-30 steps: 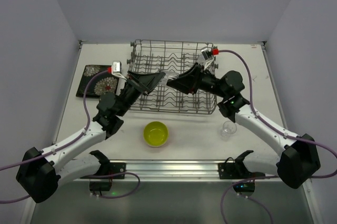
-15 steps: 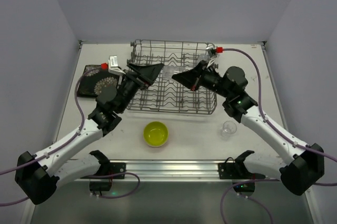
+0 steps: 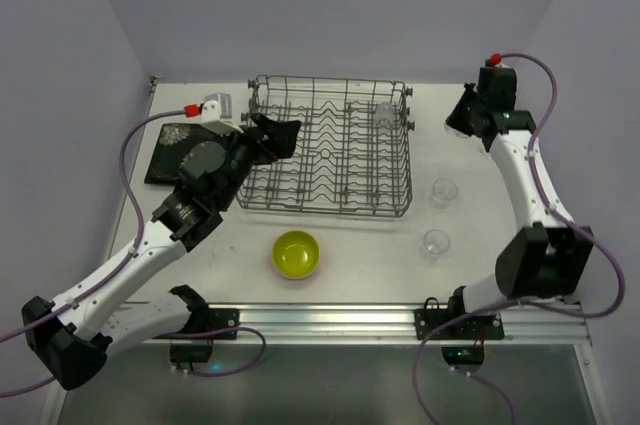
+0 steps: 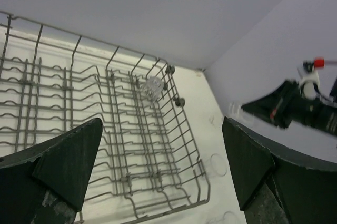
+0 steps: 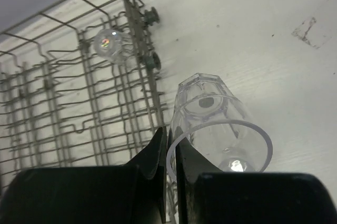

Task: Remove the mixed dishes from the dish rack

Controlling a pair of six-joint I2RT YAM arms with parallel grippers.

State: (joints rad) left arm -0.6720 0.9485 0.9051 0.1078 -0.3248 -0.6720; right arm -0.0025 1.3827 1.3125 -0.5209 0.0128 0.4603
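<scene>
While left gripper (image 4: pixel 158 163) gapes, glass (image 5: pixel 210 116) in right gripper (image 5: pixel 169 153).

My left arm (image 3: pixel 190 207) is covering the right side of the flowered black plate (image 3: pixel 168 150), at nine o'clock from the dish rack (image 3: pixel 330 160). In the left wrist view my right gripper (image 4: pixel 253 109) is showing blurred at three o'clock, and the bottom edge is cutting off a glass rim (image 4: pixel 228 216). The right wrist view is cropping my fingers (image 5: pixel 152 174) pinching the clear glass (image 5: pixel 210 118).

No readable text, label, brand, number or sign shows in any of the views.
</scene>
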